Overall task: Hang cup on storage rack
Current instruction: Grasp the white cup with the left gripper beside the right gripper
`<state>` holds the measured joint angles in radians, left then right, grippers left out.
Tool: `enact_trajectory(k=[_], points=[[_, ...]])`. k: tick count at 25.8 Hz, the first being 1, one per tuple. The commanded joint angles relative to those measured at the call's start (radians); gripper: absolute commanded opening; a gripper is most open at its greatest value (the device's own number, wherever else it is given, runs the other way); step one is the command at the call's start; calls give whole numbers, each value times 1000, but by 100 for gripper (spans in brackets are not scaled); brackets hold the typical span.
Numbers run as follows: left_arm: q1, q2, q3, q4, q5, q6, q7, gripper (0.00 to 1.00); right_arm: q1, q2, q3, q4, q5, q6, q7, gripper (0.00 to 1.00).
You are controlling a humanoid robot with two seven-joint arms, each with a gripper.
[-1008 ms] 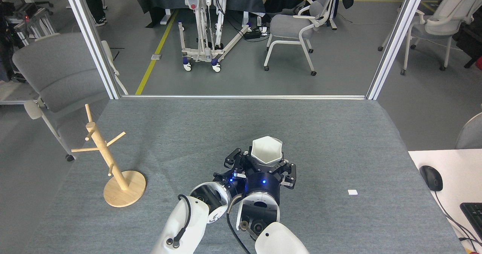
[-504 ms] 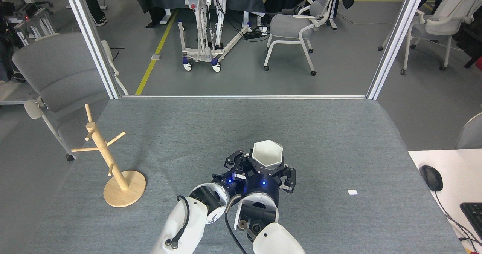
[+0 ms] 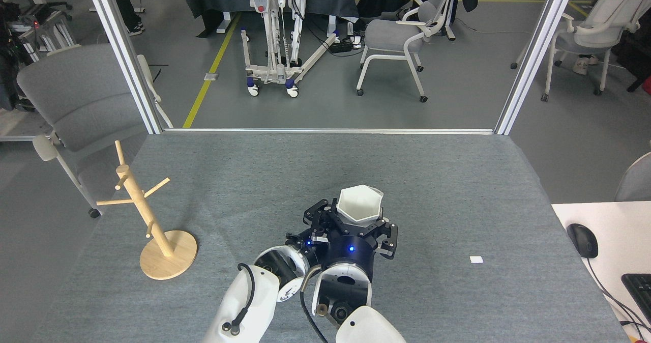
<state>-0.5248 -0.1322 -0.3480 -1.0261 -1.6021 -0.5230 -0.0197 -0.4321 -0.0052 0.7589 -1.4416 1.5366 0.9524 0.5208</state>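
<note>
Cup [image 3: 360, 205]: sitting rim-up between the claw fingers, above the grey table [image 3: 457, 180], mouth level for carrying.
Left gripper [image 3: 351, 223]: closing around the cup body, gripping low.
Storage rack [image 3: 147, 221]: standing well apart, far left, pegs free.
Right gripper: also at the cup.

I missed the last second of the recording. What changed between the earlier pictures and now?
The gripper carrying the cup drifted slightly left, toward the storage rack, its grip on the cup unchanged. The rack and the small white tag on the table stayed put.
</note>
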Motion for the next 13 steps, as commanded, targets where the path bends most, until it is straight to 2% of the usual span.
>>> enact_trajectory(k=[1, 5, 8, 13], points=[[2, 3, 0, 5, -1, -32, -14, 0, -1, 16, 42, 0, 14, -75, -77, 99], [12, 3, 0, 17, -1, -31, -14, 0, 1, 22, 42, -2, 13, -75, -248, 99], [12, 2, 0, 28, -2, -28, -14, 0, 6, 28, 0, -8, 7, -77, -349, 98], [15, 5, 0, 34, -4, -26, -14, 0, 7, 48, -64, -19, 5, -87, -420, 98]])
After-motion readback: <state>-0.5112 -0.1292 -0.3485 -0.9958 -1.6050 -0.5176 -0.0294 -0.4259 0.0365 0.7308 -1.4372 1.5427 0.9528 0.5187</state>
